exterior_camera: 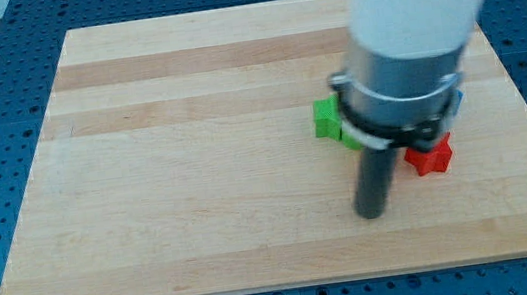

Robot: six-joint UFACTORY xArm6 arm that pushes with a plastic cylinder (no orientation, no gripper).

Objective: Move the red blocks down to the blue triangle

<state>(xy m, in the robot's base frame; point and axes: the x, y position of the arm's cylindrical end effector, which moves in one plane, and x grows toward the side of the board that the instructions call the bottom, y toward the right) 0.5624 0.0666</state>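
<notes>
My tip [371,214] rests on the bench [194,156], just left of and below a red block [431,155], apparently not touching it. The tool is a bare rod with nothing to open or close. Green blocks [329,119] sit just up-left. A sliver of blue [459,98] peeks from behind the arm; its shape is hidden, so I cannot judge progress.

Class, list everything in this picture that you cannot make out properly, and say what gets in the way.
- Blue block: camera view, only a sliver shows at the arm's right edge; the arm hides its shape.
- Red block: partly covered by the arm; any second red block is unseen.
- Green blocks: right part hidden by the arm.
- My tip: blurred; it sits left of and below the red block.
</notes>
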